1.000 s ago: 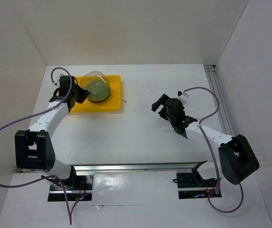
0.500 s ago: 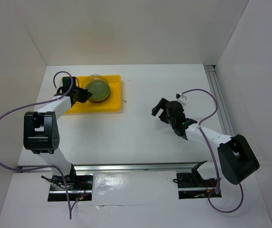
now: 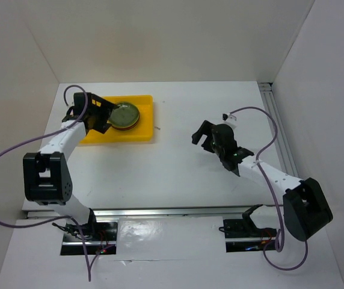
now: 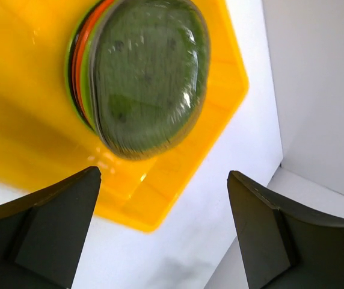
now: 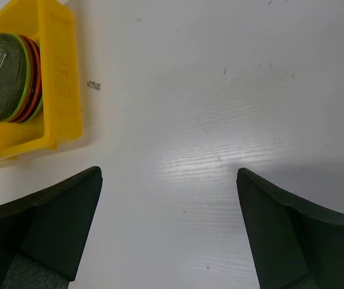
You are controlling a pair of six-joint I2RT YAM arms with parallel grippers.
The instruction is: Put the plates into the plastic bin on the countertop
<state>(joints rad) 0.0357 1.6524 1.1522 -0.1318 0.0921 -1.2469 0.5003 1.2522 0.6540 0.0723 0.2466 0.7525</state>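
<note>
The plastic bin (image 3: 142,133) is a shallow yellow tray at the back left of the white countertop (image 3: 178,168). A stack of plates (image 3: 125,115) lies in it, green and orange rims under a glassy greenish top plate (image 4: 145,78). My left gripper (image 3: 107,115) hovers at the stack's left side, open, with nothing between its fingers (image 4: 58,211). Its wrist view looks past the bin's corner (image 4: 160,211). My right gripper (image 3: 201,135) stands open over bare countertop right of centre, well apart from the bin (image 5: 61,72) and plates (image 5: 6,75).
White walls close in the countertop at the back and both sides. An aluminium rail (image 3: 277,126) runs along the right edge and another (image 3: 172,212) along the near edge by the arm bases. A small dark speck (image 5: 94,85) lies just right of the bin.
The left gripper held the clear top plate tilted above the stack. It has opened, and the plate now lies flat on the stack. The right arm shifted slightly.
</note>
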